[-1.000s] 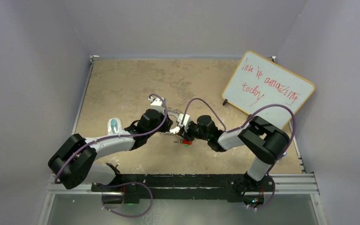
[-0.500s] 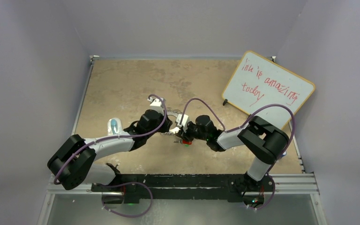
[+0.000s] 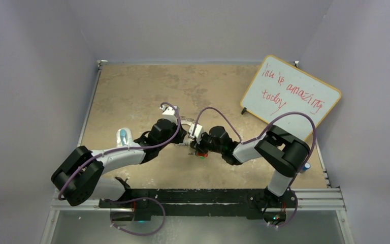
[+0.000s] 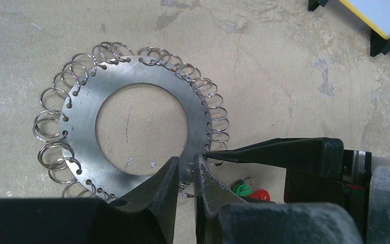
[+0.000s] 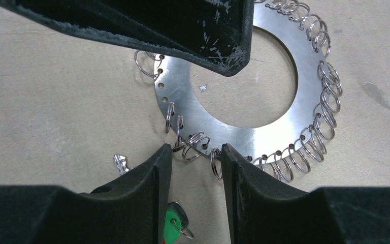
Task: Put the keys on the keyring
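The keyring (image 4: 81, 132), a flat silver ring fringed with small wire loops, lies on the tan table (image 3: 132, 91); in the top view only a bit of the keyring (image 3: 187, 122) shows past the grippers. My left gripper (image 4: 185, 165) is slightly open above its near rim. My right gripper (image 5: 196, 150) is open, its tips straddling a few loops at the ring's edge (image 5: 264, 137). The keys lie just beside it: green head (image 4: 242, 190), red head (image 4: 258, 194), and the green one (image 5: 175, 223) again under my right finger. In the top view both grippers meet mid-table over the ring.
A whiteboard (image 3: 290, 96) with red writing stands propped at the back right, its black feet (image 4: 383, 43) beyond the ring. A clear bluish plastic object (image 3: 124, 136) lies left of my left arm. Walls enclose the table on three sides.
My right gripper has edged left toward the ring and its jaws have spread slightly. The left gripper and the ring have stayed put.
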`<state>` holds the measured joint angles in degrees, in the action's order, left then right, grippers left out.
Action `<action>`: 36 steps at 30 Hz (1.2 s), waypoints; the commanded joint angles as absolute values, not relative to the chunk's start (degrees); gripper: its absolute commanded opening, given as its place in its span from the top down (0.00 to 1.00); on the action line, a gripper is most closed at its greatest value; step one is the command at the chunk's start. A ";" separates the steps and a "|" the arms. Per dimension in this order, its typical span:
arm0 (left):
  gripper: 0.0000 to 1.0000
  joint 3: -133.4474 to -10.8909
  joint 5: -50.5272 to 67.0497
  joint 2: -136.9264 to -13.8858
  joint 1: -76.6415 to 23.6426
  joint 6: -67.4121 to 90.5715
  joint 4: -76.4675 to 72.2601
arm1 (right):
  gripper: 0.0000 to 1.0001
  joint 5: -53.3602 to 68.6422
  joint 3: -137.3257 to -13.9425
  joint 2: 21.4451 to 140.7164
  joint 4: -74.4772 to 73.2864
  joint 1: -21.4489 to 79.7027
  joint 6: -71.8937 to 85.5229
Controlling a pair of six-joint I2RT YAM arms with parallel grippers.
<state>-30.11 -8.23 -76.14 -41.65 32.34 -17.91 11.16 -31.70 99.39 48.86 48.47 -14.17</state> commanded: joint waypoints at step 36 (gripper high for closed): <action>0.88 -25.61 -8.92 -68.18 -41.40 26.30 -25.90 | 1.00 20.70 -26.42 80.77 40.84 48.67 -28.27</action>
